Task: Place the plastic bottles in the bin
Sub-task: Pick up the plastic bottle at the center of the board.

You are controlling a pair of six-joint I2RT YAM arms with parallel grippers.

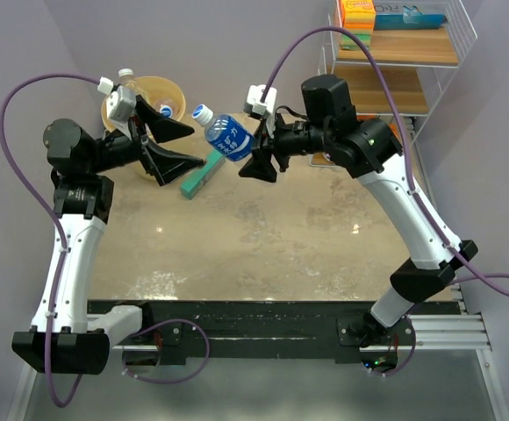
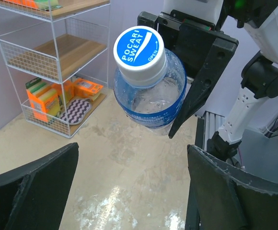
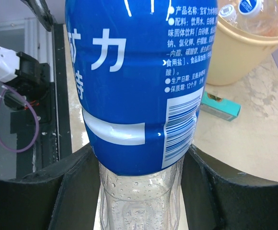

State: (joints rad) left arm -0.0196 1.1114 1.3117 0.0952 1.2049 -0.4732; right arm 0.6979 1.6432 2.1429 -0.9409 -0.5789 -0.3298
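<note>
A blue-labelled plastic bottle (image 1: pixel 225 134) with a white-and-blue cap hangs in the air over the back of the table, cap pointing left. My right gripper (image 1: pixel 256 156) is shut on its clear lower end. In the right wrist view the bottle (image 3: pixel 139 81) fills the middle, squeezed between both fingers of the gripper (image 3: pixel 141 191). My left gripper (image 1: pixel 197 145) stands open just left of the cap, jaws wide and nothing between them. Its wrist view looks straight at the cap (image 2: pixel 139 48). The tan bin (image 1: pixel 154 95) sits behind the left gripper with several bottles (image 3: pixel 249 9) inside.
A flat teal box (image 1: pixel 200 178) lies on the table below the held bottle, next to the bin (image 3: pixel 244 52). A white wire shelf rack (image 1: pixel 404 61) with wooden boards stands at the back right. The tabletop (image 1: pixel 263 237) is beige and mottled.
</note>
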